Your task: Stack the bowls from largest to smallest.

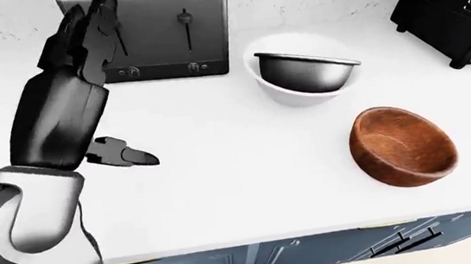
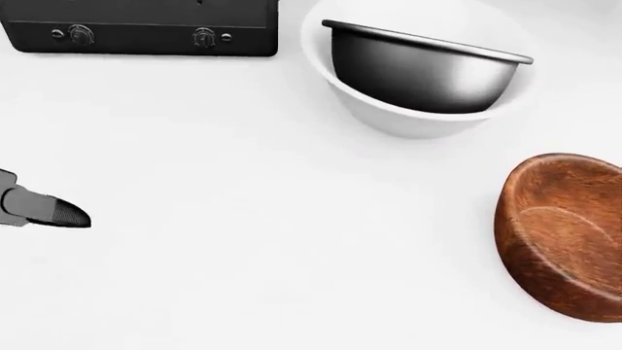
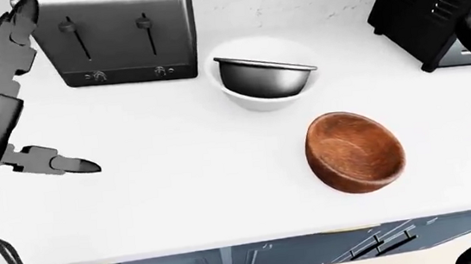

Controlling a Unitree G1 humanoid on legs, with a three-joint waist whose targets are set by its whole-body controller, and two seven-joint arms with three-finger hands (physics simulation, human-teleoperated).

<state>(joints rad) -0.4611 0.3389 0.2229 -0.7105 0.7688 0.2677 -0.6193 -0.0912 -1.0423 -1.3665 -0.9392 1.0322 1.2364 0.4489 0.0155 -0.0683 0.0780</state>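
Steel bowl (image 1: pixel 308 73) sits nested in white bowl (image 1: pixel 288 94); wooden bowl (image 1: pixel 404 146) waits unstacked; left robot hand (image 1: pixel 80 49) spread, empty.

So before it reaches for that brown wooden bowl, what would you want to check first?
1. Metal bowl sits inside the white bowl: ok, though tilted.
2. Wooden bowl free on the counter, apart from the stack: ok, lying tipped.
3. Left hand empty, fingers open: ok.
4. Left hand near the wooden bowl: not ok, it is up by the toaster.
5. Right hand ready: cannot tell, only a dark edge shows.
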